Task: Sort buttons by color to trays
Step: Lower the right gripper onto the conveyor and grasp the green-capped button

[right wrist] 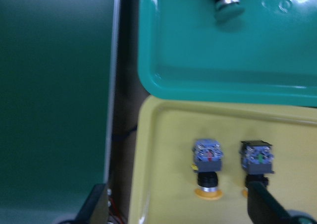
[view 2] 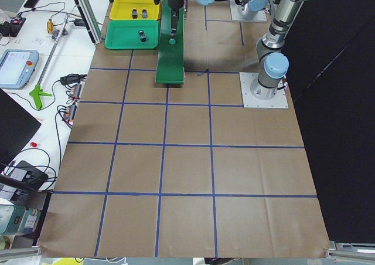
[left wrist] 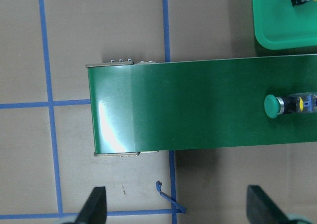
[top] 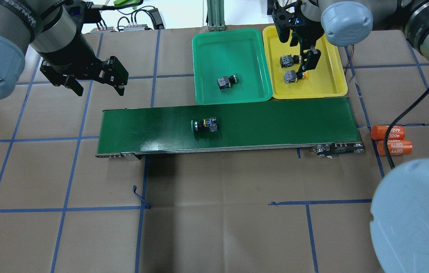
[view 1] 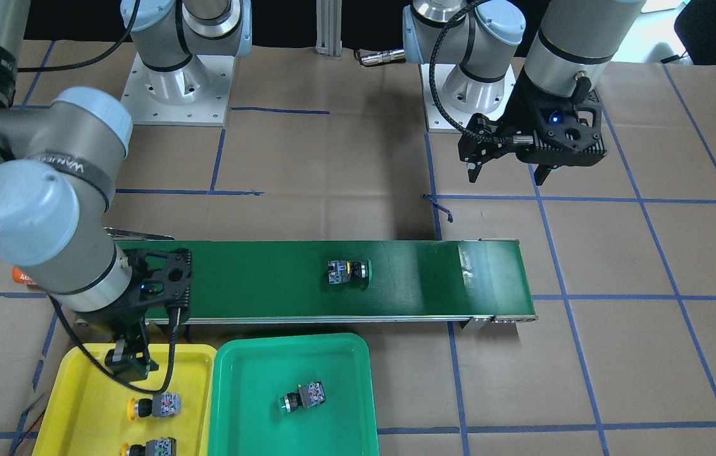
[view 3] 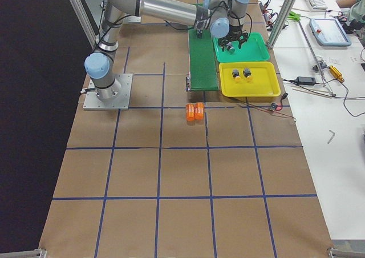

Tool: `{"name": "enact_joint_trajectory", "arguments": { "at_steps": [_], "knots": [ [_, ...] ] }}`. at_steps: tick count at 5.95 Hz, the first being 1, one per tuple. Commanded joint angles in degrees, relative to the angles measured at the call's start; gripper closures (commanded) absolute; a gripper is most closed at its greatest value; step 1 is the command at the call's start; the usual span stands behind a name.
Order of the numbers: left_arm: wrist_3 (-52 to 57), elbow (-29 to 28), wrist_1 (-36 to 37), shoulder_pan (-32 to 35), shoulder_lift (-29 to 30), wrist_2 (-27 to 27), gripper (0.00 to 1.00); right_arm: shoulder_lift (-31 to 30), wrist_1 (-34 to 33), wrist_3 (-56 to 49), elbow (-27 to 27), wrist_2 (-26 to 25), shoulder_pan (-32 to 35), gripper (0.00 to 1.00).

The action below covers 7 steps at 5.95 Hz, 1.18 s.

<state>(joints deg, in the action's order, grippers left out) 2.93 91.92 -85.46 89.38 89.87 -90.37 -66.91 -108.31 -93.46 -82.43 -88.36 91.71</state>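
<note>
The green-capped button (top: 205, 125) lies on its side near the middle of the dark green conveyor belt (top: 275, 121), its round cap pointing to 9 o'clock in the overhead view, with a black-and-grey blocky body behind it. A second green button (top: 227, 81) rests in the green tray (top: 214, 41). Two yellow-capped ones, the far yellow button (top: 289, 60) and the near yellow button (top: 292, 76), lie side by side in the yellow tray (top: 330, 81). The trays sit edge to edge at the belt's 12 o'clock side. The left gripper (top: 99, 91) hangs over bare table at 10 o'clock from the belt's end, its claw spread wide and empty. The right gripper (view 1: 131, 367) points down over the yellow tray, and the right wrist view shows its fingers wide apart, clamping nothing. The left wrist view alone shows the silver collar behind the belt button's cap. The overhead view shows two orange cylinders (top: 390, 139) at the belt's 3 o'clock, which are barely visible from the front.
</note>
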Motion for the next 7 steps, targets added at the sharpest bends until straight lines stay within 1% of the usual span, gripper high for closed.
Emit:
{"name": "enact_joint_trajectory", "arguments": {
  "at_steps": [1, 2, 3, 4, 5, 7],
  "knots": [
    [0.0, 0.0, -0.3, 0.0, -0.1, -0.1, 0.01, -8.3, -0.1, 9.9, -9.6, 0.3, 3.1, 0.0],
    [0.1, -0.1, -0.5, -0.1, -0.2, -0.1, 0.01, -8.7, -0.1, 15.4, -9.8, 0.3, 7.6, 0.0],
    [0.0, -0.1, -0.5, -0.1, -0.3, -0.1, 0.01, -7.5, -1.5, 18.9, -9.9, 0.3, 11.5, 0.0],
    [0.1, -0.1, -0.5, -0.3, -0.4, -0.1, 0.01, -5.7, -6.1, 19.3, -10.4, 0.4, 13.0, 0.0],
    [0.1, -0.1, -0.6, -0.3, -0.4, -0.1, 0.01, -4.0, -7.9, 18.8, -11.8, 0.4, 14.4, 0.0],
    [0.1, -0.1, -0.5, -0.3, -0.4, -0.1, 0.01, -3.7, -13.5, 13.7, -18.5, -0.2, 13.3, 0.0]
  ]
}}
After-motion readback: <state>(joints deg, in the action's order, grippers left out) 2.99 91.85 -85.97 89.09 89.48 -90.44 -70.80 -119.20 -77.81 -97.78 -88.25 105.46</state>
